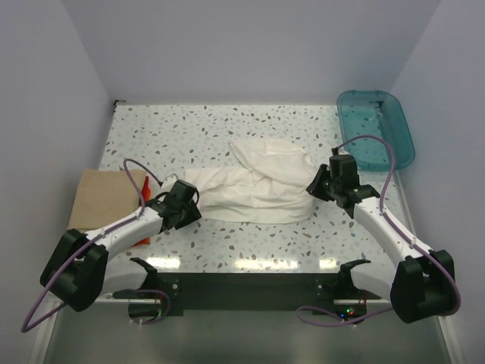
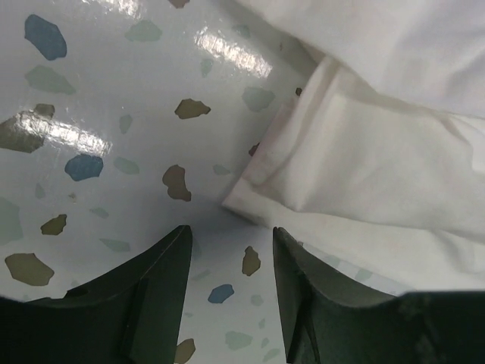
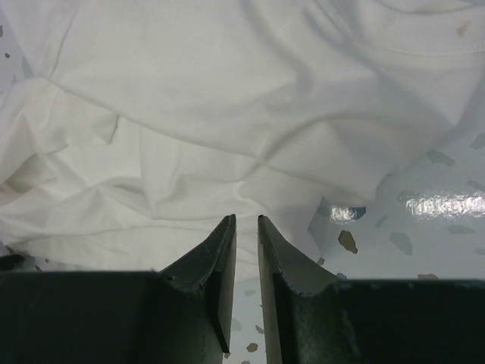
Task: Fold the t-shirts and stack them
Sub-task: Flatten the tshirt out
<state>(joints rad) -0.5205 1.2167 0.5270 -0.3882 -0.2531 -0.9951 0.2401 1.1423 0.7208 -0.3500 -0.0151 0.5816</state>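
L gripper (image 2: 231, 254) fingers fill the bottom of the L wrist view: parted, nothing btwn them, only speckled table (image 2: 91, 114) showing in the gap. Just ahead of its R finger lies a folded corner of the white t-shirt (image 2: 379, 159), flat on the table, not touched.

R wrist view: R gripper (image 3: 244, 246) fingers stand a narrow slit apart, no cloth pinched btwn them, tips at the shirt's rumpled near edge. Same view shows creases and a ribbed collar seam at top R w/ a small tan speck beside it; neither shows from above.

Top view alone gives the layout. White shirt is bunched mid-table btwn both grippers, L one at its L end, R one at its R end. Tan t-shirt (image 1: 102, 199) lies folded at the L table edge, apart from the white one, w/ a red cloth (image 1: 142, 189) sliver at its R side, partly under the L arm. Teal bin (image 1: 377, 129) sits at the far R corner; its bare teal floor shows.
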